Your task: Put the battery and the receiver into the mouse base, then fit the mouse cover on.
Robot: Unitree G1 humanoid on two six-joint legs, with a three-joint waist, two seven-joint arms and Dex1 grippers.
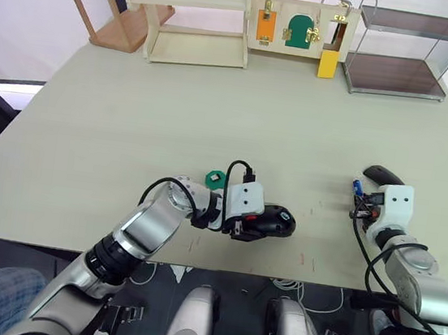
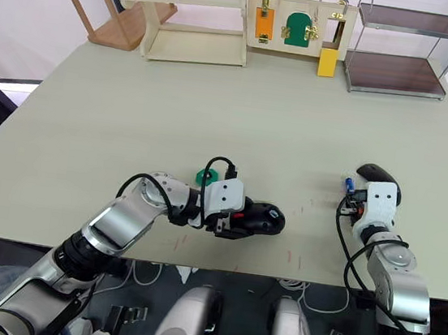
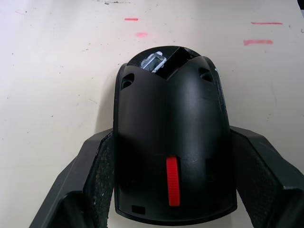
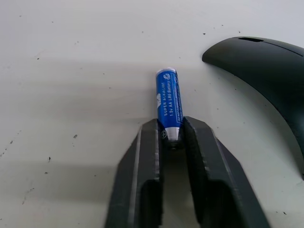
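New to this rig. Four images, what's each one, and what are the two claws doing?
It is a humanoid robot with two arms, each ending in a two-finger gripper. The two wide pictures come from its head camera, looking down on a pale table. The two close-ups come from wrist cameras. The left gripper clasps the mouse base, a black body with a red wheel. The right gripper is closed on the silver end of the blue battery, which lies on the table. Beside it lies the curved black mouse cover. A small green tray sits behind the left wrist.
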